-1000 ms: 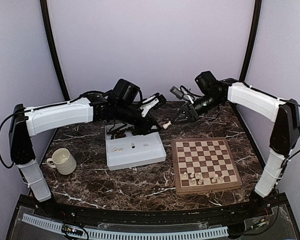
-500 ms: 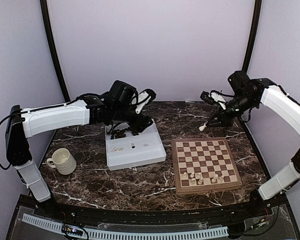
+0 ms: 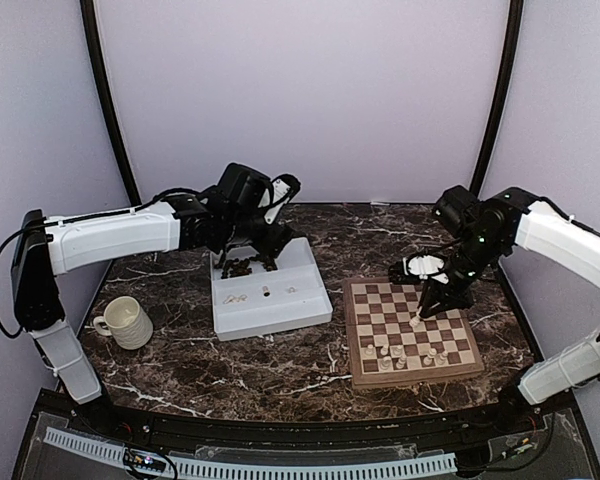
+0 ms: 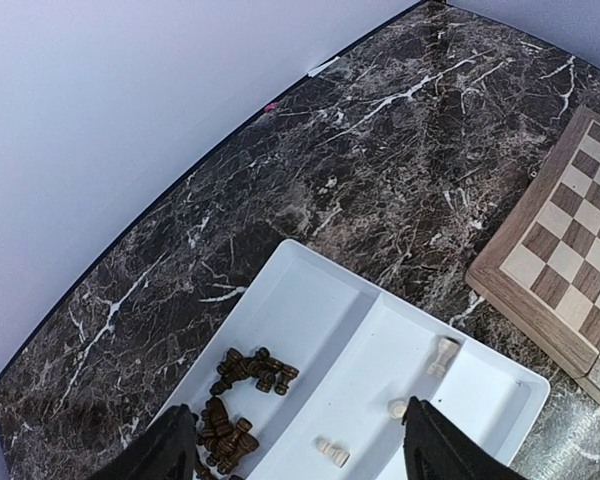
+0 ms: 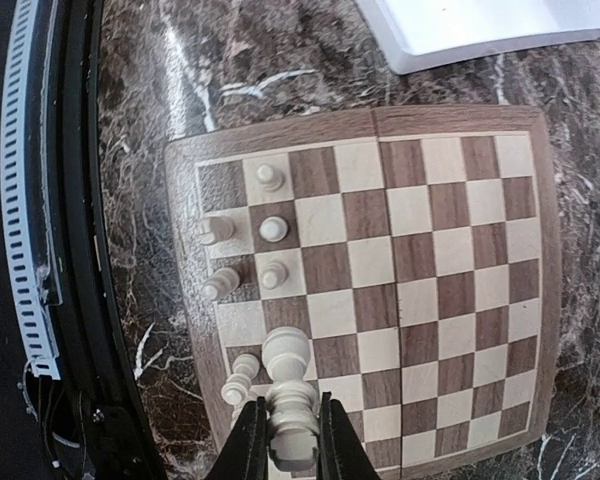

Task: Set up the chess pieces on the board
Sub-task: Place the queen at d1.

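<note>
Now that the right gripper (image 5: 288,445) has swung from near the left gripper over to the board (image 5: 435,260), it's clamped on a cream piece (image 5: 285,355) right by the other cream pieces (image 5: 272,228). Left gripper (image 4: 295,455) has opened up and hangs empty over the tray, so setting this one down looks like what's next.

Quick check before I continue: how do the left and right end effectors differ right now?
The left end effector stands open and empty, while the right end effector is shut on a cream-white chess piece. The left end effector hangs over the white tray; the right end effector hangs over the board, close to one edge. The right one points mostly downward; the left one is tilted well out to the side.
</note>
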